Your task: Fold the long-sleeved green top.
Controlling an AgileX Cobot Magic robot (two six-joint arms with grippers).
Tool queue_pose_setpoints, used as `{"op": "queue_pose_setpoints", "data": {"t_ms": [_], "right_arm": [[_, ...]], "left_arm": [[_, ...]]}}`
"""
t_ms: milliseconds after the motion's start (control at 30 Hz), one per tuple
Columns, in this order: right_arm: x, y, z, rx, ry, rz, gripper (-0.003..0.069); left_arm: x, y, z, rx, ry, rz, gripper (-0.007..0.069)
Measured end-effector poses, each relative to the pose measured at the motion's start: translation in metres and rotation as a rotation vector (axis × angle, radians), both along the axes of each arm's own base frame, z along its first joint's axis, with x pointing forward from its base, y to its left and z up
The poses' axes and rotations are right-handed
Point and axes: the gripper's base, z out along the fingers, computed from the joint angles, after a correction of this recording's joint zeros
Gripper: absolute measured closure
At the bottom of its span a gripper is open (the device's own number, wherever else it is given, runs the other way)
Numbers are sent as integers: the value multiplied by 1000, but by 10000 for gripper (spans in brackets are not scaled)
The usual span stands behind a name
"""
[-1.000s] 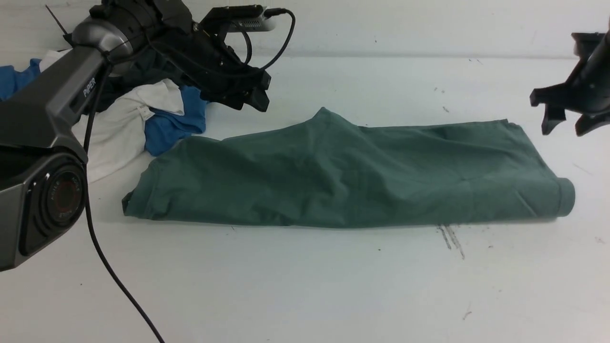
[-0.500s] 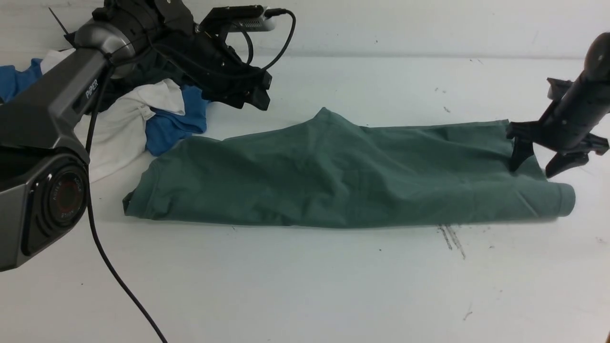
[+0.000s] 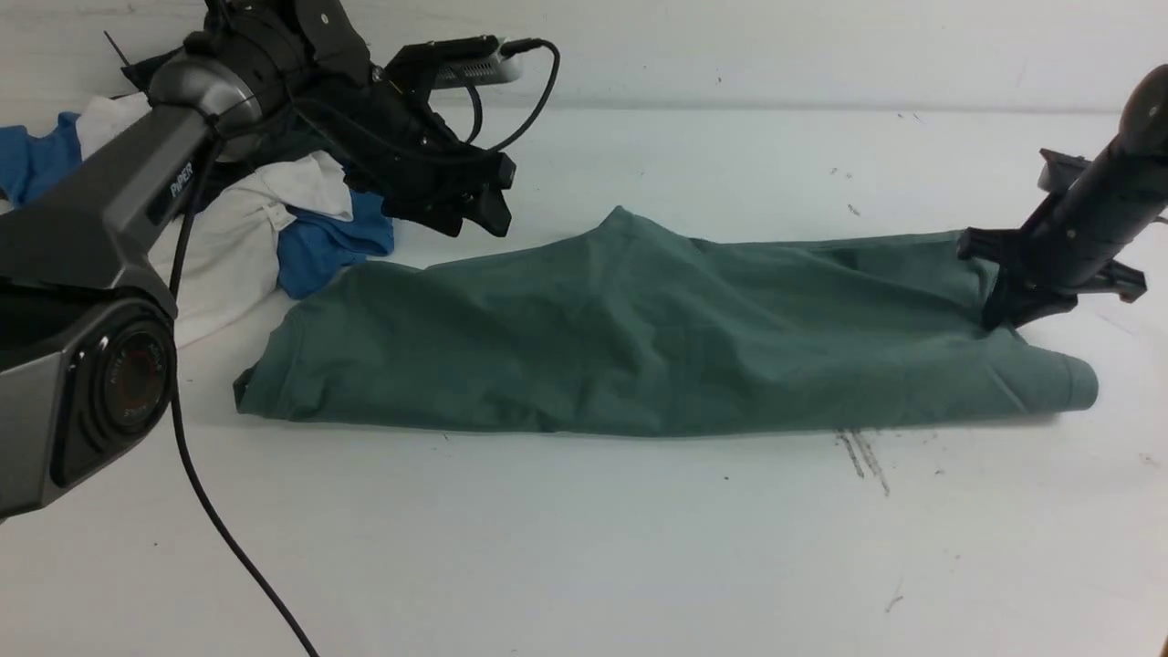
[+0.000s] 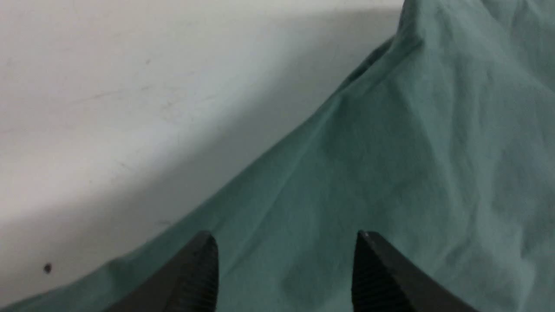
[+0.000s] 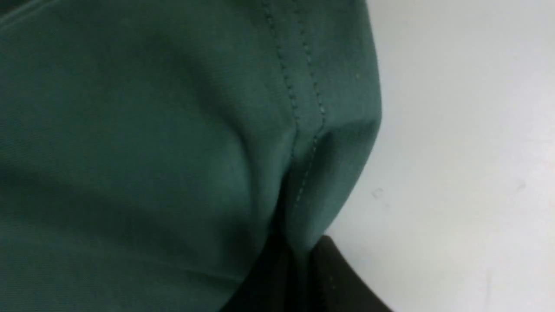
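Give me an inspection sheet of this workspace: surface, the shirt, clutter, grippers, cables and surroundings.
Surface: white table, with dark scuff marks by the top's front edge.
Job's things: green long-sleeved top lying wrinkled in a long band across the table.
Clutter: pile of blue and white garments at far left, next to the top's left end.
Grippers: left gripper open, above the top's far edge; right gripper shut on the top's stitched right end.
Cables: black cable looping from the left wrist camera; second black cable trailing over the front left of the table.
Surroundings: white wall behind; nothing else seen.
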Motion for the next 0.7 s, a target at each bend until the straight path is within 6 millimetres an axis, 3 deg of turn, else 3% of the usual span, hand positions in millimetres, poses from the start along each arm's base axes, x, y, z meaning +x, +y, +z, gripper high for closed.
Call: {"op": "queue_pose_setpoints", "data": {"t_ms": [67,167,333,400,533,600,700], "right_arm": [[-3,-2,4,-26,5,6,631],[-21,-7,26,-116,14,29,631],[-58,-12,48,-232,67,61,631],[-74,-14,47,-260,111,57,631],[-101,-18,37,-275,194,36,631],[-108,-21,33,-275,222,27,631],[-111,-23,30,-273,236,9,631]], "left_arm": [[-2,5,7,-2,8,6,234],[-2,30,28,-12,-21,61,291],[-11,65,56,-39,-27,186,543],[-27,71,66,-24,-6,198,601],[-81,74,75,40,71,156,629],[-102,74,67,62,130,135,629],[-111,75,60,75,161,135,628]]}}
